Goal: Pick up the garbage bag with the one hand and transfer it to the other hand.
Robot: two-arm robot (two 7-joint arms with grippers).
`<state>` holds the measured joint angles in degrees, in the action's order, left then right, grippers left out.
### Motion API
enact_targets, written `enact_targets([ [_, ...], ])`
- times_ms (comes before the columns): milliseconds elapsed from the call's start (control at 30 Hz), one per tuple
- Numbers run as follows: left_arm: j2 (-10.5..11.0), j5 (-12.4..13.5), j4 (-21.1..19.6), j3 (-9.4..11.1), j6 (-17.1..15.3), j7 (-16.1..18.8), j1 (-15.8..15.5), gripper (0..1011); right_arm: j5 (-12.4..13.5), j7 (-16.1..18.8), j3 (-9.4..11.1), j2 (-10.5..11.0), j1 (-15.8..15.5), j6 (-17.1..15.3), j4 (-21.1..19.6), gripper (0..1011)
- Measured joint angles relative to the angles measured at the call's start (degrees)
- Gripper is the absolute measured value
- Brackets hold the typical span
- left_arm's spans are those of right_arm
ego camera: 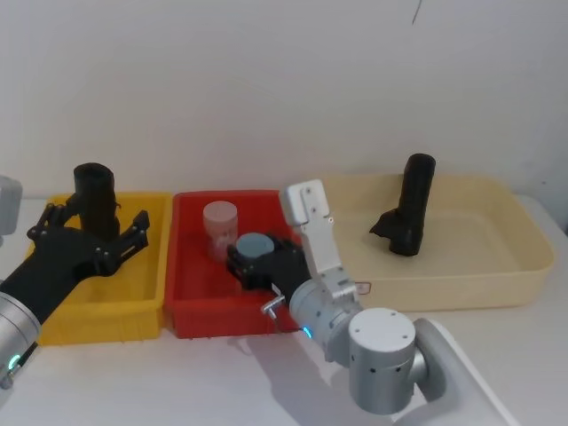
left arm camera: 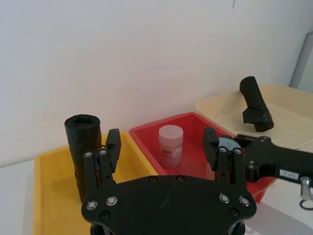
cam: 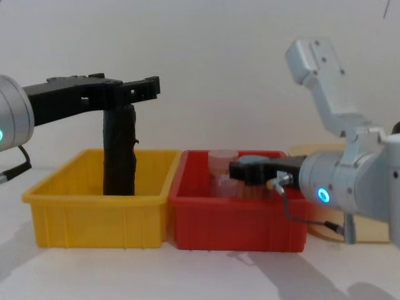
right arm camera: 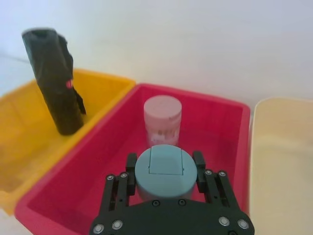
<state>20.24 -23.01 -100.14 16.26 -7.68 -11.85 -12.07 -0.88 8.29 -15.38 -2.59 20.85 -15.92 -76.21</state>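
Your left gripper (ego camera: 98, 232) has its jaws spread wide apart, with nothing between them; in the left wrist view (left arm camera: 161, 147) one finger (left arm camera: 113, 145) sits just beside the garbage bag (left arm camera: 83, 154), and you cannot tell whether it touches. In the chest view that gripper (cam: 140, 87) hangs above the yellow bin (cam: 100, 203), level with the bag's top. The garbage bag (ego camera: 96, 201) stands upright in the yellow bin (ego camera: 106, 306), towards its far wall, rising well above the rim; the right wrist view shows it (right arm camera: 54, 81) leaning a little. Your right gripper (right arm camera: 164, 171) has its jaws closed on a grey-blue round-lidded jar (right arm camera: 165, 171), held over the middle of the red bin (right arm camera: 215, 142); in the head view the gripper (ego camera: 257, 262) and the jar (ego camera: 256, 245) sit near the bin's front half. Just behind it, a pale pink jar (ego camera: 220, 227) stands upright in the red bin (ego camera: 191, 266), towards the far wall. The red bin stands right against the yellow one, on the white bench (ego camera: 222, 382). To the right, a cream tray (ego camera: 497, 257) holds a slimmer black roll (ego camera: 411, 206) with a small side nub, standing near the tray's far left part.
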Motion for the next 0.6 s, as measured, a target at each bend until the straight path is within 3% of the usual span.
enact_targets([
  [333,0.0,0.0,0.0,0.0,0.0,0.0,0.0,1001,3.9,1.4,2.6,-0.5,-0.3,-1.4,-5.2,665],
  [600,0.0,0.0,0.0,0.0,0.0,0.0,0.0,1001,7.4,1.7,6.2,-1.1,0.4,-2.5,-8.9,665],
])
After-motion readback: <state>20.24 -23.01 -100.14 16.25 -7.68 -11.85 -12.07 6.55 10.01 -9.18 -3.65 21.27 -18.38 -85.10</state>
